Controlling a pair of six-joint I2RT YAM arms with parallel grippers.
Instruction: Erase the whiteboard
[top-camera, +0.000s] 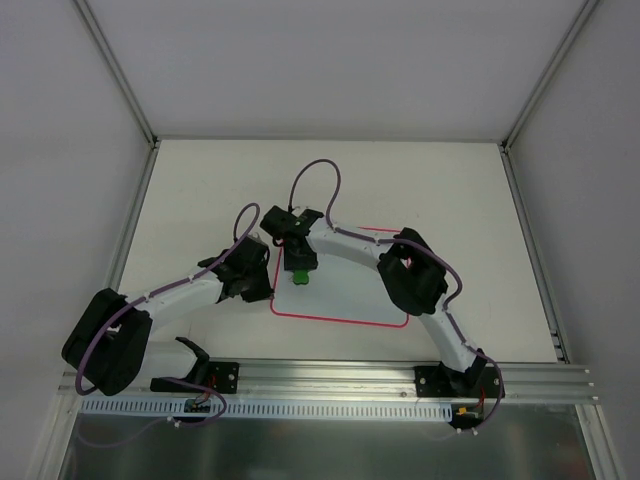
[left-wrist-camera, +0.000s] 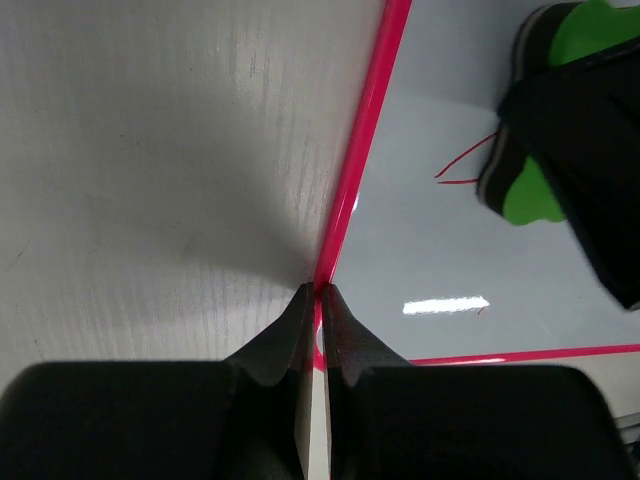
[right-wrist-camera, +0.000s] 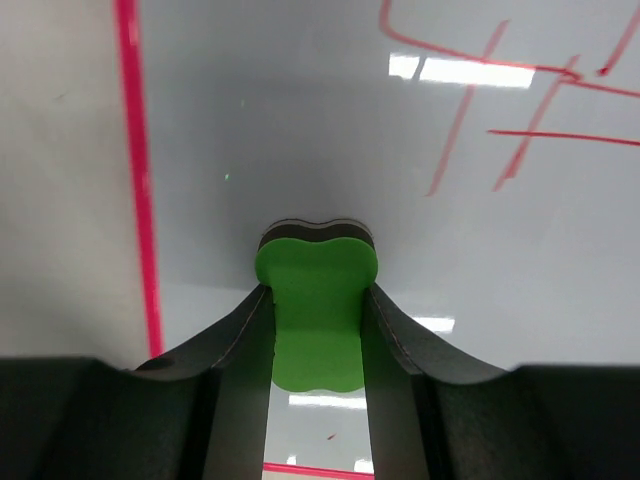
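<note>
From above, the whiteboard (top-camera: 345, 298) lies flat on the cream tabletop (top-camera: 200, 190), near the front rail and a little right of centre. The left arm runs from its base at the lower left, low and slanting up to the right. Its left tool (top-camera: 266, 288) is at the board's left edge. The right arm rises from its base at the lower right, bends at a raised elbow over the board's right side and stretches leftward across the top of the board. Its right tool (top-camera: 299, 262) points down over the board's upper left part and holds a green eraser (top-camera: 300, 277).

In the left wrist view, the two black fingers are drawn together with only a sliver between them. Their tips meet right on the board's pink border (left-wrist-camera: 352, 190), where board and tabletop join. Whether they pinch the edge or only press on it, I cannot tell. Short red marks (left-wrist-camera: 465, 165) lie on the board just beside the eraser at the upper right.

In the right wrist view, the fingers clamp the eraser by its two sides, its dark underside toward the board. The pink border runs down the left. Red pen lines cross the upper right, well apart from the eraser.
</note>
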